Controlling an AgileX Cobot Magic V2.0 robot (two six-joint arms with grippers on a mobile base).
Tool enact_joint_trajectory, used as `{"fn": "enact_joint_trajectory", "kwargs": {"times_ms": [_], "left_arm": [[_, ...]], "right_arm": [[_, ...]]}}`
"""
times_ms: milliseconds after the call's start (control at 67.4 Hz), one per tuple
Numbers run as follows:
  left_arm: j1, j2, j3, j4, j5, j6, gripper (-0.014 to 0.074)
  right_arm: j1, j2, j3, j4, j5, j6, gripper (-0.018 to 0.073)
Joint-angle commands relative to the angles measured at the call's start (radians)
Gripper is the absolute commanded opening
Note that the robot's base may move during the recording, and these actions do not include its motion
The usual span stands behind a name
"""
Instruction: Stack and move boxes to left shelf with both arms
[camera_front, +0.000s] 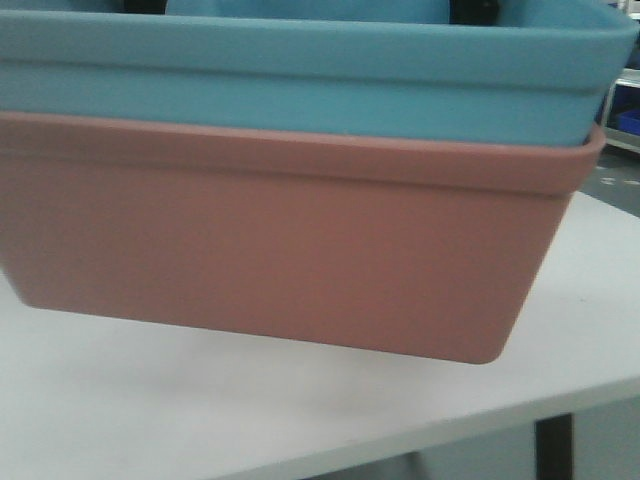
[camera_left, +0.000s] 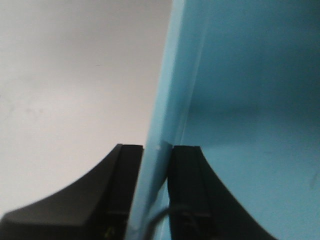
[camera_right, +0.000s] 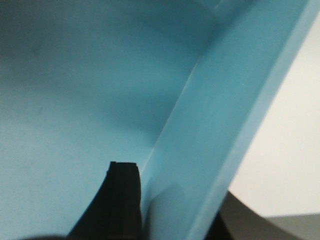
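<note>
The wall of the light blue box (camera_front: 300, 90) is pinched by the left claw (camera_left: 157, 155), and its rim by the right claw (camera_right: 175, 205). Two boxes are counted, the blue one nested in the pink box (camera_front: 270, 240), over the counter (camera_front: 200, 410).

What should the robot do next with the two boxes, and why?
Probably carry the stack sideways to its left, both arms moving together and level. The blue box already sits nested in the pink box, and the left gripper and right gripper each pinch a blue wall between their jaws. The shelf is not in view.
</note>
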Motion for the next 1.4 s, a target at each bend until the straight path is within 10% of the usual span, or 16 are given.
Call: {"fn": "enact_joint_trajectory", "kwargs": {"times_ms": [0,1380], "left_arm": [[-0.031,-0.035,-0.047,0.0,-0.28,0.0,-0.0008],[-0.031,-0.035,-0.047,0.0,-0.28,0.0,-0.0008]], "right_arm": [[0.042,-0.041,-0.055,0.104,-0.25,-0.029,0.0056],[0.042,-0.041,-0.055,0.104,-0.25,-0.029,0.0056]]}}
